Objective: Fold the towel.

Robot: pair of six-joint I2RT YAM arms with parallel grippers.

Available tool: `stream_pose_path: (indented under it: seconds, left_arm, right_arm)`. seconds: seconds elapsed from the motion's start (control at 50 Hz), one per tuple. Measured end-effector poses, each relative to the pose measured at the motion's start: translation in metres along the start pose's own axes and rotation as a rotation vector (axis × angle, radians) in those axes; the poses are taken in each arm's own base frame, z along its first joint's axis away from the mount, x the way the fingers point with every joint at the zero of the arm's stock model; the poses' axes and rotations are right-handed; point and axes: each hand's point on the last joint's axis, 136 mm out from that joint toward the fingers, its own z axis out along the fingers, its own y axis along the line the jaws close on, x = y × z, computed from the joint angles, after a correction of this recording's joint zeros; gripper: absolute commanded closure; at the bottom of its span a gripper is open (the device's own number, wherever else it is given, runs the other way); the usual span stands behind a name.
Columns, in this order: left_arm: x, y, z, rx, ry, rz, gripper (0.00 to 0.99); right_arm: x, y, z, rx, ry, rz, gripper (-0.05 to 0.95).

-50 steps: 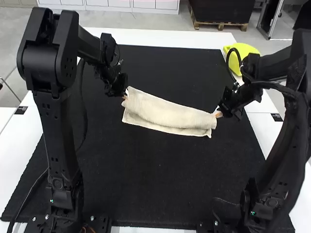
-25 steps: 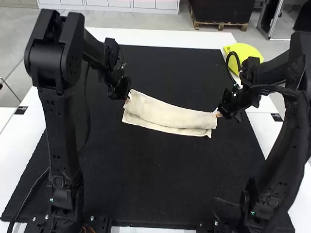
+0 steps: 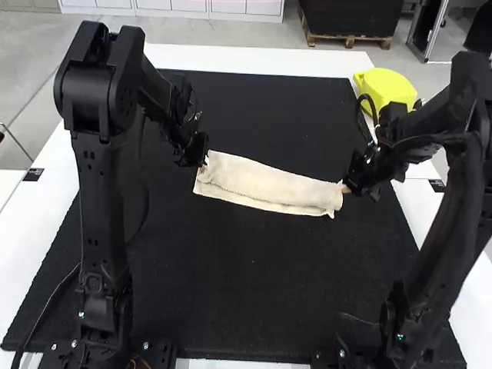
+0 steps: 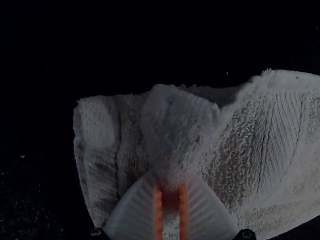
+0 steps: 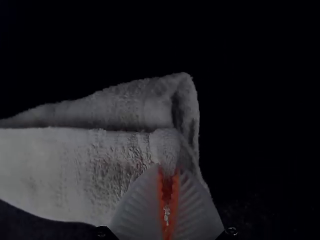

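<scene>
The cream towel (image 3: 265, 182) lies as a long folded strip across the black mat, its layers slightly offset along the near edge. At its left end is my left gripper (image 3: 203, 163); at its right end, my right gripper (image 3: 344, 188). In the left wrist view, my left gripper (image 4: 170, 192) is shut on a pinched peak of the towel (image 4: 275, 145). My right gripper (image 5: 168, 175) pinches a corner of the upper layer of the towel (image 5: 65, 165) in the right wrist view, beside an open fold at that end.
A black mat (image 3: 254, 284) covers most of the white table (image 3: 254, 61). A yellow object (image 3: 386, 88) stands at the table's far right, behind the right arm. The left arm's upright links rise over the mat's left side.
The left gripper has shifted slightly right and nearer, with the towel's held left end lowered and the strip flatter. The right gripper has barely moved, while its arm has dipped a little.
</scene>
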Motion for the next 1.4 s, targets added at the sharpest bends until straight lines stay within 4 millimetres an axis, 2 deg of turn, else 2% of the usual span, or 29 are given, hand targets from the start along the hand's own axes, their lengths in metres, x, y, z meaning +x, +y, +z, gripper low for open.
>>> stream_pose_path:
  seconds: [0.1, 0.34, 0.6, 0.66, 0.72, 0.74, 0.76, 0.82, 0.88, 1.0, 1.18, 1.24, 1.4]
  left_arm:
    - [0.0, 0.005, 0.003, -0.004, -0.005, -0.006, 0.875]
    - [0.009, 0.021, 0.019, -0.013, 0.017, -0.033, 0.875]
    - [0.009, 0.022, 0.018, -0.011, 0.015, -0.037, 0.851]
    - [0.009, 0.022, 0.018, -0.011, 0.015, -0.038, 0.598]
    - [0.009, 0.018, 0.018, 0.013, 0.015, -0.038, 0.187]
    - [0.009, 0.016, 0.018, 0.023, 0.016, -0.038, 0.054]
    - [0.009, 0.013, 0.018, 0.036, 0.017, -0.038, 0.013]
    - [0.009, 0.005, 0.017, 0.07, 0.018, -0.035, 0.015]
    - [0.007, -0.001, 0.014, 0.092, 0.016, -0.035, 0.015]
    - [0.008, -0.002, 0.014, 0.096, 0.02, -0.037, 0.016]
    - [0.005, -0.002, 0.012, 0.091, 0.022, -0.051, 0.025]
    - [0.003, -0.001, 0.009, 0.077, 0.02, -0.054, 0.025]
    - [-0.002, 0.019, 0.001, -0.005, 0.02, -0.084, 0.025]
  right_arm:
    - [0.008, -0.005, 0.008, 0.012, 0.017, 0.002, 0.92]
    - [0.016, -0.002, 0.021, 0.018, 0.022, -0.03, 0.92]
    - [0.022, -0.007, 0.03, 0.03, 0.036, -0.03, 0.92]
    - [0.022, -0.007, 0.03, 0.031, 0.035, -0.03, 0.92]
    - [0.022, -0.007, 0.03, 0.031, 0.035, -0.03, 0.91]
    - [0.022, -0.007, 0.03, 0.031, 0.035, -0.03, 0.86]
    - [0.021, -0.007, 0.03, 0.031, 0.034, -0.031, 0.81]
    - [0.021, -0.007, 0.03, 0.031, 0.034, -0.029, 0.66]
    - [0.021, -0.008, 0.03, 0.035, 0.033, -0.028, 0.57]
    - [0.021, -0.008, 0.03, 0.037, 0.034, -0.024, 0.38]
    - [0.015, -0.002, 0.029, 0.032, 0.032, -0.026, 0.26]
    - [0.011, -0.001, 0.028, 0.032, 0.024, -0.023, 0.25]
    - [0.002, 0.002, 0.026, 0.031, 0.009, -0.019, 0.16]
